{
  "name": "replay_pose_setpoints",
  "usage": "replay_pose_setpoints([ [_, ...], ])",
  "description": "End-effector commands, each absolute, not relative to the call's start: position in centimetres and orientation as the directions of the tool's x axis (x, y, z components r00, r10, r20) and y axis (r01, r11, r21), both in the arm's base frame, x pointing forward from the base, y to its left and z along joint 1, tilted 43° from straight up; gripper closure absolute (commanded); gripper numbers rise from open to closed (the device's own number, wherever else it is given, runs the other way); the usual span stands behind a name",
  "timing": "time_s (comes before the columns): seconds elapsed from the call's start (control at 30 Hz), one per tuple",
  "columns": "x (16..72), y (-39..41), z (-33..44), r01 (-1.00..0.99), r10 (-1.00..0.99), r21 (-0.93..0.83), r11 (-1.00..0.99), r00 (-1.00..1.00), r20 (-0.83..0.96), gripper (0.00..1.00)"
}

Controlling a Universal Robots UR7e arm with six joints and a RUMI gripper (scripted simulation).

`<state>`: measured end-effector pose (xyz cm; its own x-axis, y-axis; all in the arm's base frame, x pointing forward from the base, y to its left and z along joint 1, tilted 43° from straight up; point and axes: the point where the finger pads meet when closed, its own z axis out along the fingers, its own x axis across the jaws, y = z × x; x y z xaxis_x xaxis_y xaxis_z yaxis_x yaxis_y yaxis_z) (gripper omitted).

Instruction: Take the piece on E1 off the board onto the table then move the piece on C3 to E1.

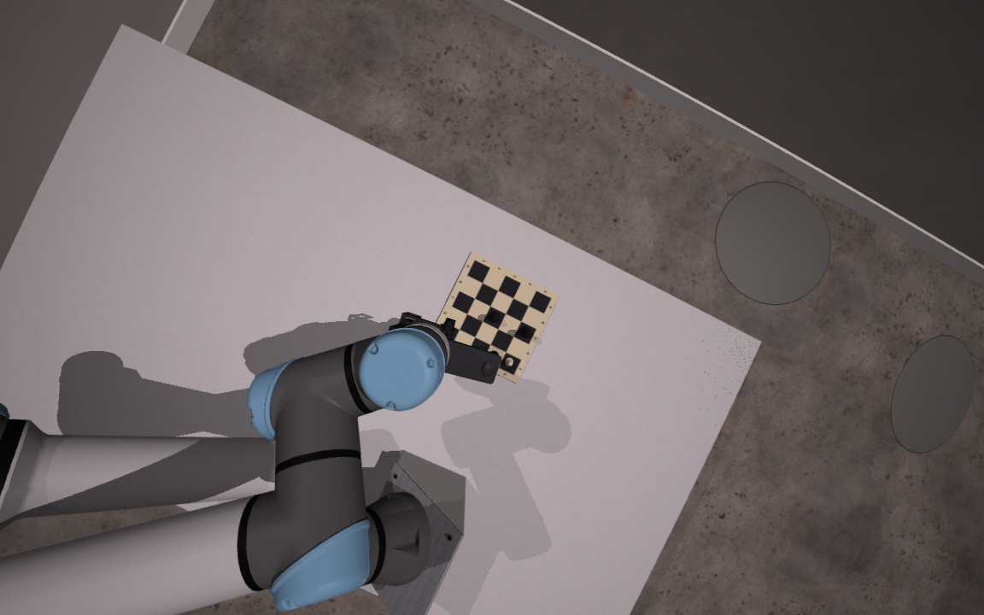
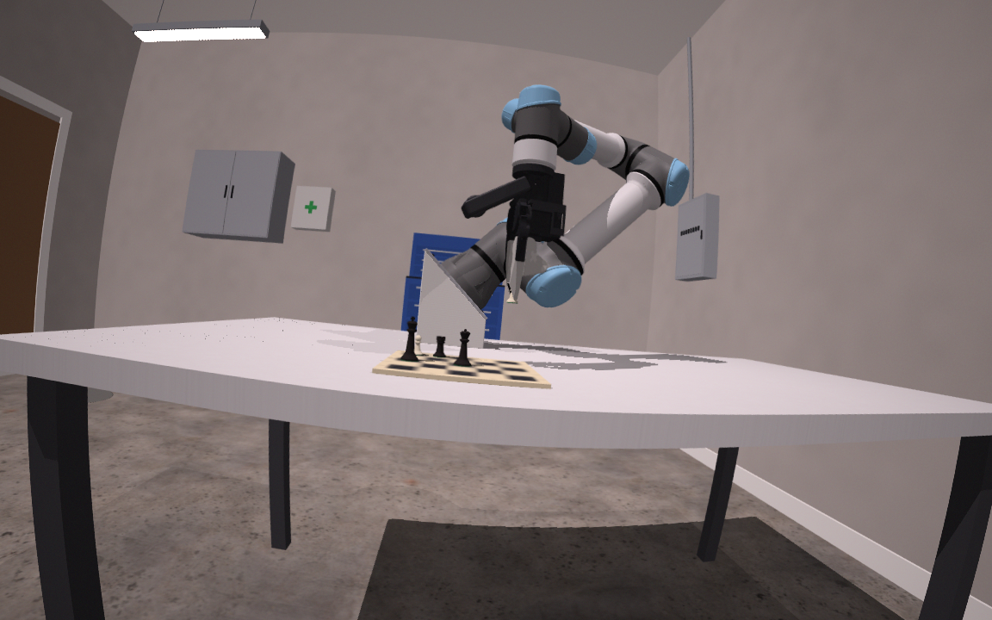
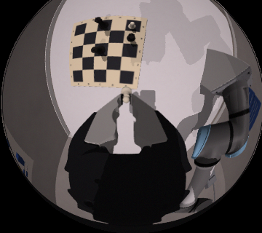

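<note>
My gripper [image 2: 511, 289] [image 3: 126, 96] is shut on a small white piece [image 2: 511, 299] [image 3: 126, 90]. It holds the piece upright in the air, well above the table, just off the board's near right corner in the wrist view. The chessboard [image 1: 545, 314] [image 2: 476, 379] [image 3: 91, 84] has a bare dark square at that corner. A black crowned piece [image 1: 493, 315] [image 2: 464, 348] [image 3: 97, 49] stands upright on the centre square, C3. The edge letters are too small to read.
A tall black king [image 2: 410, 345] [image 3: 98, 20], a black rook [image 2: 439, 346] [image 3: 131, 37] and another white piece [image 1: 508, 361] [image 2: 418, 344] [image 3: 132, 25] stand upright on the board's far side in the wrist view. The arm's grey base mount [image 3: 222, 70] stands to the right there.
</note>
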<state>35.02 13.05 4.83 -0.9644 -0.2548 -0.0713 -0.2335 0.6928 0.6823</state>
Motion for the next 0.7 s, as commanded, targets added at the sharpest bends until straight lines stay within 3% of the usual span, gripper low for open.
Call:
replay_pose_setpoints([
  [0.0,35.0,12.9,5.0,-0.234,-0.255,0.682,0.693,-0.964,-0.072,1.00],
  [0.2,34.8,12.7,4.9,-0.228,-0.251,0.682,0.694,-0.966,-0.068,1.00],
  [0.43,29.5,9.8,2.4,-0.118,-0.171,0.686,0.718,-0.985,0.009,1.00],
  [0.67,29.2,9.7,2.2,-0.113,-0.167,0.686,0.719,-0.986,0.013,1.00],
])
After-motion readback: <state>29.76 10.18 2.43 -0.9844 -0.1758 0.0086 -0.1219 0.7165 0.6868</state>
